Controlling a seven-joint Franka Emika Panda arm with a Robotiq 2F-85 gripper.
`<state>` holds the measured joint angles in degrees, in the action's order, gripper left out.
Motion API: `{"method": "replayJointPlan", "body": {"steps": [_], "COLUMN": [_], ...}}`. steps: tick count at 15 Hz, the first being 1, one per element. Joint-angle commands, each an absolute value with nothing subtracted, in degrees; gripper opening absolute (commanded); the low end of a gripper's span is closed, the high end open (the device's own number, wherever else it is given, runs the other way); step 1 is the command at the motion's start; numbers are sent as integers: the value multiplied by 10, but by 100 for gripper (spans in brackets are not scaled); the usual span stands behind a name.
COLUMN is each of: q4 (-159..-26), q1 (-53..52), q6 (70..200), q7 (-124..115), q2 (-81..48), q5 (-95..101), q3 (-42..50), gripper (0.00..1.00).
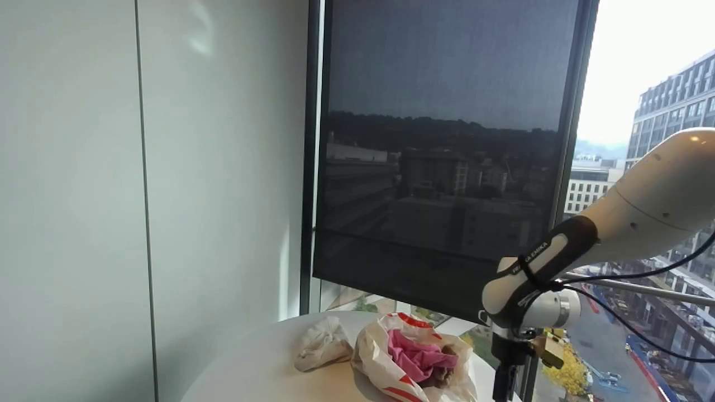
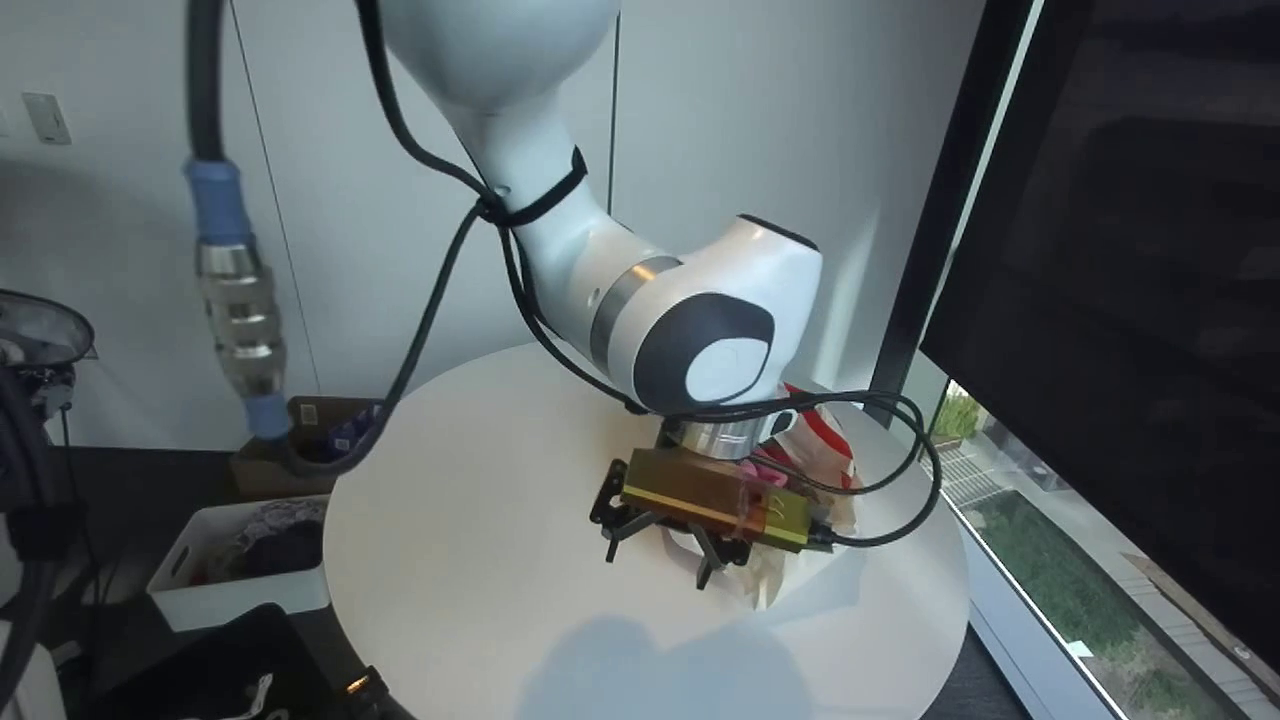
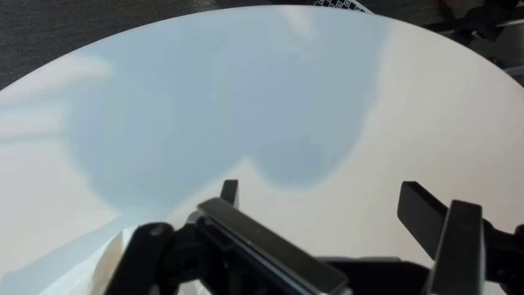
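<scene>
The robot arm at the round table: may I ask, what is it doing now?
The gripper hangs open over the white table, holding nothing. It is close to a red-and-white bag, which stands open with pink cloth inside. Beside the bag lies a crumpled pale bundle.

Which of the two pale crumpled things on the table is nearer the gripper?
The bag with red markings and pink cloth in its open mouth; the plain bundle lies on its far side from the gripper.
</scene>
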<state>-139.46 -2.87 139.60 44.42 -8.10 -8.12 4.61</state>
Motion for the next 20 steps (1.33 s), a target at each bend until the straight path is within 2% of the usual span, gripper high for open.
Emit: {"method": "replayJointPlan", "body": {"steps": [1, 5, 10, 20], "q4": [-1291, -1208, -1144, -1104], "q1": [-21, -39, -51, -55], "q6": [1478, 1545, 1605, 1703], "q7": [446, 396, 344, 278], "q2": [-217, -284, -308, -400], "q5": [-63, 54, 173, 287], "q3": [-15, -25, -10, 38], "gripper": [100, 100, 100, 100]}}
